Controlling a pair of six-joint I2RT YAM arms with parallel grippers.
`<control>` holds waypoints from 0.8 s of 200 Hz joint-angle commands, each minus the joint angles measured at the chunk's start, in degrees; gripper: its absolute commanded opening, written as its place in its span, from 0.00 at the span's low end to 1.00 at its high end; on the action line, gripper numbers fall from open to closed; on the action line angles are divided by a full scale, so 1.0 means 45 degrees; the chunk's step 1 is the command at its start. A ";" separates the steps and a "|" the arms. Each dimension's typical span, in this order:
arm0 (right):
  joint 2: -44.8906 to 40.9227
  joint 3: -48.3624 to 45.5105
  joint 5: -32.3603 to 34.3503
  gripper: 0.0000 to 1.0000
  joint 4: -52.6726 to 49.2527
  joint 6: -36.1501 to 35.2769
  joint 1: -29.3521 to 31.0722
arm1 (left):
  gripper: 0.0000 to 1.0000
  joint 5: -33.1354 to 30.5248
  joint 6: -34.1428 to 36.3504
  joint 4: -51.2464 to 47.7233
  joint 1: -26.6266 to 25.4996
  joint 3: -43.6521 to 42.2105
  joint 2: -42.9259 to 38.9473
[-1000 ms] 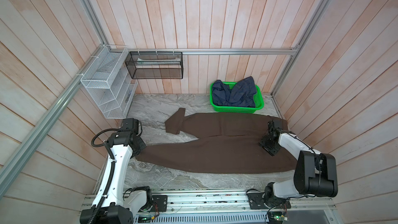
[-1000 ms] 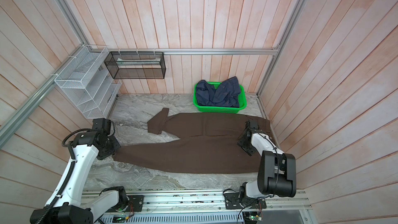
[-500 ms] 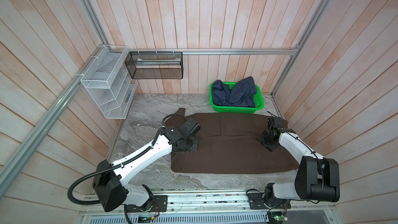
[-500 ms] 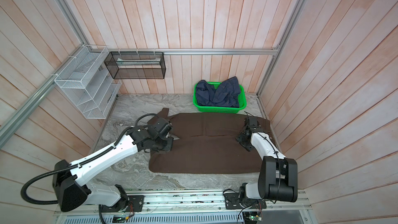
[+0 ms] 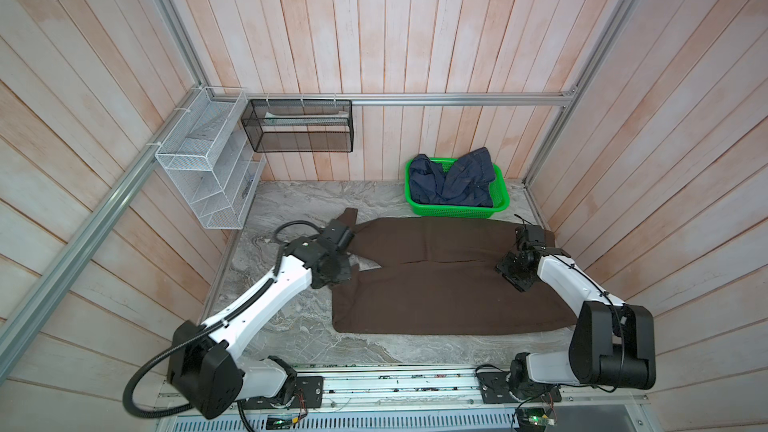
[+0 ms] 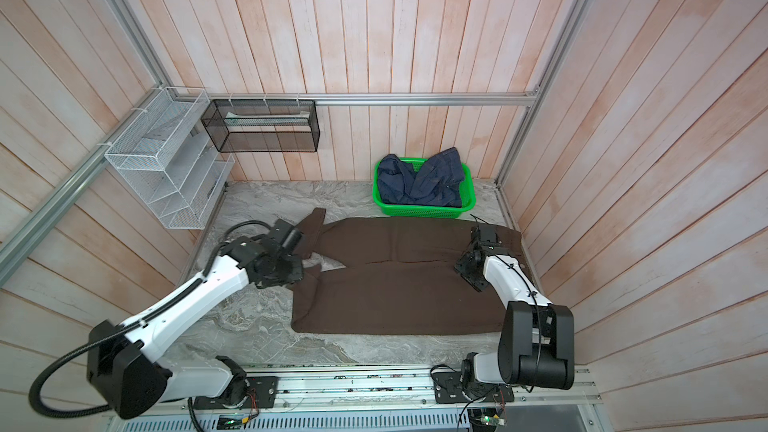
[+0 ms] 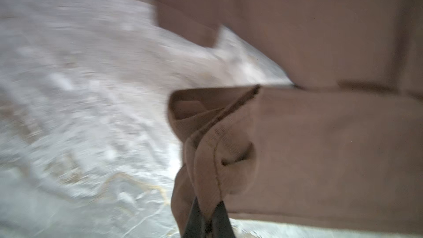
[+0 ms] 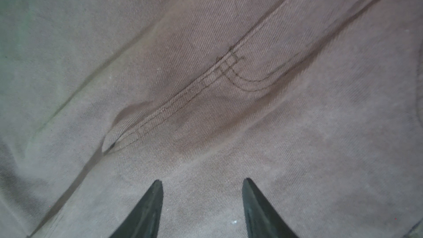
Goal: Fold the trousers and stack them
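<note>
In both top views the dark brown trousers (image 5: 440, 288) lie flat across the marbled surface (image 5: 291, 338), with the waistband toward the right wall and the legs running leftward. The far leg reaches further left, and its end is turned toward the back wall. The near leg stops short at a straight edge and looks doubled over on itself, though the layers are hard to tell apart from above. The left arm (image 5: 266, 292) reaches in from the front left. Its wrist is over the spot where the two legs part, at the near leg's left end. The right arm (image 5: 557, 280) has its black wrist low over the waist area. Just behind the trousers, at the back right, a green basket (image 5: 459, 213) holds a navy denim garment (image 5: 451, 182).

The left wrist view is blurred. The left fingers (image 7: 194, 222) are together, clamped on the bunched hem of a trouser leg. The hem puckers right at the tips, and the rest of the leg spreads away over the surface.

In the right wrist view the right fingers (image 8: 146, 207) stand apart, with only flat cloth showing in the gap between them. The trousers fill the frame, and the stitched fly seam lies just beyond the tips.
</note>
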 commanded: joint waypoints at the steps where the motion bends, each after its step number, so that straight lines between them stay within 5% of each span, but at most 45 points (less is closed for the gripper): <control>1: 0.0067 0.0147 0.0099 0.57 -0.0019 0.0015 0.0068 | 0.00 -0.2388 -0.0250 -0.2414 0.2034 -0.0420 -0.1108; 23: 0.0293 0.0069 0.0053 0.57 0.0123 0.0016 0.0089 | 0.03 -0.2400 0.0341 -0.2432 0.3340 -0.0612 -0.0803; 77: 0.0524 0.0039 0.0087 0.57 0.0132 -0.0082 0.0077 | 0.12 -0.2679 0.0320 -0.2793 0.3576 -0.0645 0.0368; 100: 0.0502 0.0180 0.0182 0.57 0.0054 -0.0121 0.0087 | 0.43 -0.2603 0.0322 -0.3006 0.3587 -0.0514 0.0637; 132: 0.0561 0.0473 0.0165 0.57 -0.0123 -0.0141 0.0084 | 0.73 -0.3065 0.0075 -0.3689 0.3582 0.0118 0.0825; 160: 0.0435 0.0576 -0.0129 0.58 -0.0154 -0.0113 0.0115 | 0.78 -0.2482 0.0536 -0.3609 0.3555 0.1154 0.0551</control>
